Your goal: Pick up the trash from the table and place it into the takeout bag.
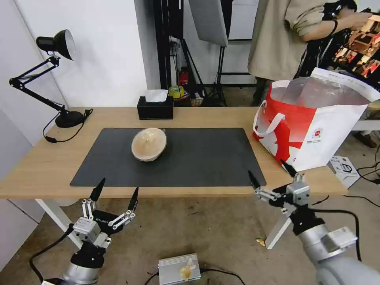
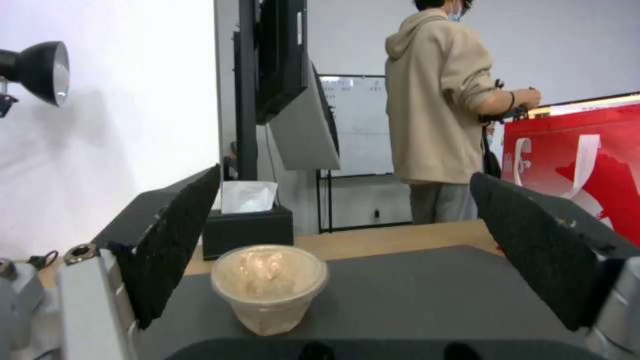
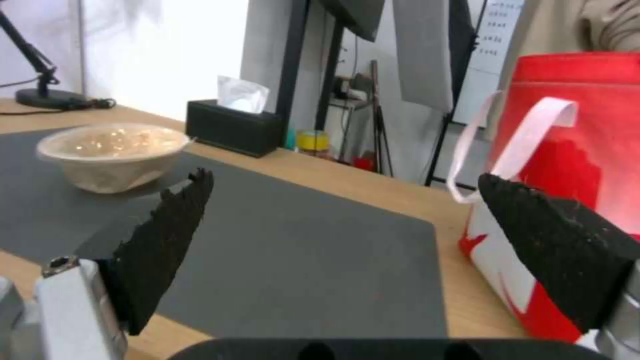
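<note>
- One piece of trash sits on the counter: a beige see-through plastic bowl (image 1: 149, 144). It rests on the big dark grey mat (image 1: 206, 158), near the middle and a bit toward the left.
- The bowl looks thin and light. I think it could bend or squash if it is squeezed hard. The plastic may be slippery too.
- There seems to be something pale inside it, so it should stay level.
- A good place to hold it is the rim, with one finger inside and one outside. Holding it across the sides could work too.
- The left gripper (image 1: 114, 194) hangs in front of the counter edge, higher than the top. Its black fingers are spread wide and hold nothing. In the left wrist view the bowl sits right between them, farther off.
- The right gripper (image 1: 271, 175) is near the front right corner. Its fingers are wide too, and empty.
- The big red-and-white takeout bag (image 1: 304, 130) with white straps stands on the right end of the counter. Its top is open and the silver lining shows.
- The long light-wood counter (image 1: 47, 166) is flat and smooth. A black tissue box (image 1: 155, 107) sits at the back, and a black desk lamp (image 1: 55, 71) stands on the left.
- The floor below is grey.
</note>
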You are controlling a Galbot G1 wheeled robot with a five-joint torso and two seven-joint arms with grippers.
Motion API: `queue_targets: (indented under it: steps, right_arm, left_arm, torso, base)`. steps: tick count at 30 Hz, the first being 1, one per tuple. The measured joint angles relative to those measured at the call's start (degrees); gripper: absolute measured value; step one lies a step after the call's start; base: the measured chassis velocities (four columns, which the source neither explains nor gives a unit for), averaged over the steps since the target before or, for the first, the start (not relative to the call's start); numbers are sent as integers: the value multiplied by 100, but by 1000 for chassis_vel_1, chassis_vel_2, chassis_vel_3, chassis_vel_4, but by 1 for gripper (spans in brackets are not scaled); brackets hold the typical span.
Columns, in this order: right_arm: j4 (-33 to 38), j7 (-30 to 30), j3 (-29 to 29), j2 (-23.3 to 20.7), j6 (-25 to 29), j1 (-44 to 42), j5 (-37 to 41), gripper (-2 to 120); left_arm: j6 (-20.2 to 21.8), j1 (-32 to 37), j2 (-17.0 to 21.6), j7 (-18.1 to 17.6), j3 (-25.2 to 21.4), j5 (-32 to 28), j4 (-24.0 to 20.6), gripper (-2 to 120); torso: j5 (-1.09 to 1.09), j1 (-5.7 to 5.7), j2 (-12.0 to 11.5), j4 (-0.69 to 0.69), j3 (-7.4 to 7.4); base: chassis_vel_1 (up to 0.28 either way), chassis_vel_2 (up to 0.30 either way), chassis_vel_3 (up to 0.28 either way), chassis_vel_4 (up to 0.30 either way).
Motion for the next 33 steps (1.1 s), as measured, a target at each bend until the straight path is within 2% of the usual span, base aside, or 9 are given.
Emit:
queue_targets:
  steps: [6, 33]
  right_arm:
    - [-111, -175, -159, 199, 230, -115, -209, 100]
    - [-247, -419, -217, 219, 375, -148, -505, 100]
  left_arm:
    - [130, -44, 15, -7, 0, 16, -43, 100]
    - [366, -168, 82, 25, 174, 190, 64, 100]
  torso:
    - [0, 0, 0, 0, 0]
    - [1, 1, 0, 0, 0]
  base:
    - [0, 0, 0, 0]
    - [0, 0, 0, 0]
